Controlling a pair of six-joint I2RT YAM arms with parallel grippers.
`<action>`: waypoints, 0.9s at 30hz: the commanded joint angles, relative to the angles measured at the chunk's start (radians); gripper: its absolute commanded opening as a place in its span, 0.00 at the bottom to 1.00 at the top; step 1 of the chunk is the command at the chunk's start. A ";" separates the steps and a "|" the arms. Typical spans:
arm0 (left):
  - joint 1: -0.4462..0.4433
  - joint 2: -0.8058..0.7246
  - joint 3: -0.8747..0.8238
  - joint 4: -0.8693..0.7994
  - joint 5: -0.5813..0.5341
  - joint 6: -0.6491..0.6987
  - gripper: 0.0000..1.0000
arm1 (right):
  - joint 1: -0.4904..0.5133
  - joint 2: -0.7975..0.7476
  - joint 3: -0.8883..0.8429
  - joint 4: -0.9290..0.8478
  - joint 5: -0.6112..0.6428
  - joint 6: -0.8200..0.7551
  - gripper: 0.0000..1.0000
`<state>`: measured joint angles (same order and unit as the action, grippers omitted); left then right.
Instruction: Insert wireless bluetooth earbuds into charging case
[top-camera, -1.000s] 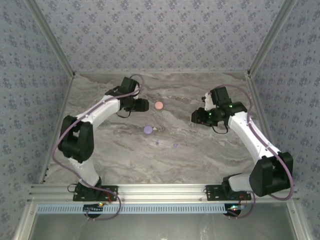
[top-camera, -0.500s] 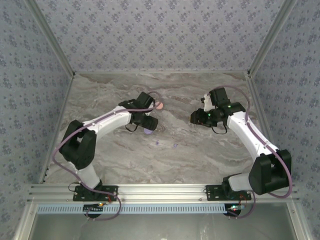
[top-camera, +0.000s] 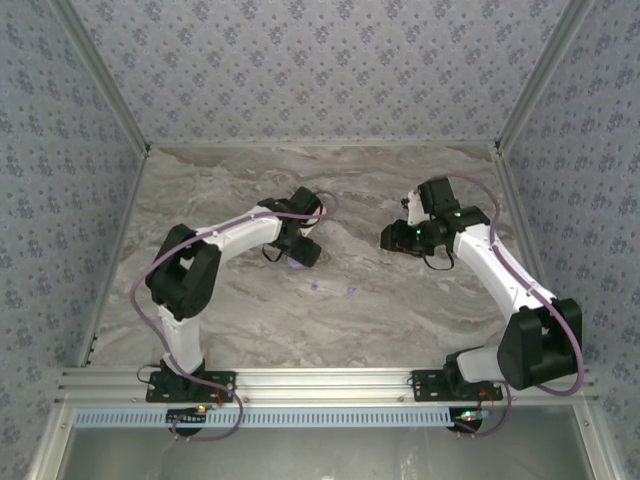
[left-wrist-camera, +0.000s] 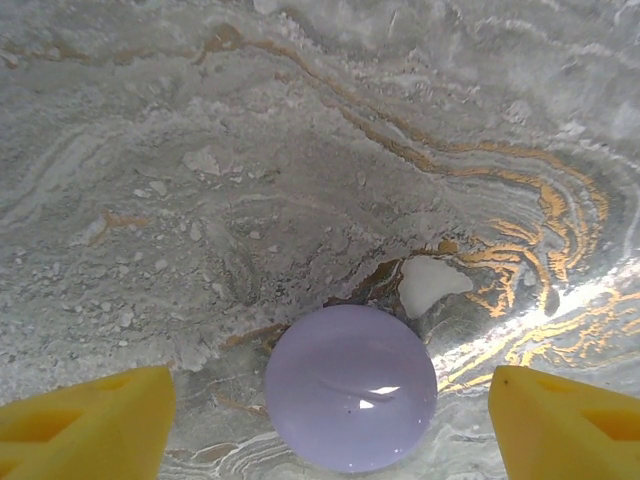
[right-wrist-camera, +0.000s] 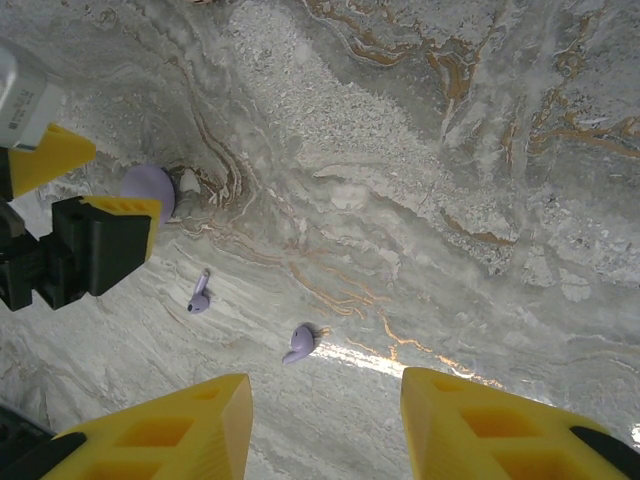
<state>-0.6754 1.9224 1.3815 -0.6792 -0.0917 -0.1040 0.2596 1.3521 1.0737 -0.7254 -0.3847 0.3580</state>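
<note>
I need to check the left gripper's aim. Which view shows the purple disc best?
Left wrist: the purple disc lies whole and large between the yellow fingers of the left gripper. The right wrist view shows it partly hidden behind that gripper; the top view, just a sliver beneath it.

From above, the purple disc (top-camera: 295, 265) lies mostly under the left gripper (top-camera: 303, 254), with just a lilac sliver showing. The earbuds (top-camera: 314, 286), a little nearer the arm bases than that disc, are specks too small to read for shape or facing. In the right wrist view, a left finger (right-wrist-camera: 110, 235) covers the disc's lower edge. A white patch (left-wrist-camera: 430, 283) touching the disc cannot be identified. The right gripper's fingers (right-wrist-camera: 165, 430) are cropped by the bottom edge.
</note>
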 joint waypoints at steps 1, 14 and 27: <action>-0.005 0.040 0.032 -0.055 -0.013 0.020 0.81 | -0.003 -0.001 -0.005 -0.007 0.013 -0.017 0.46; -0.003 0.119 0.076 -0.087 0.028 0.012 0.68 | -0.003 0.018 -0.003 -0.008 0.020 -0.018 0.46; -0.007 0.100 0.116 -0.127 0.086 -0.115 0.47 | -0.002 0.029 -0.006 -0.006 0.020 -0.021 0.46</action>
<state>-0.6762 2.0254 1.4509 -0.7673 -0.0422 -0.1589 0.2596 1.3746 1.0737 -0.7254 -0.3771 0.3508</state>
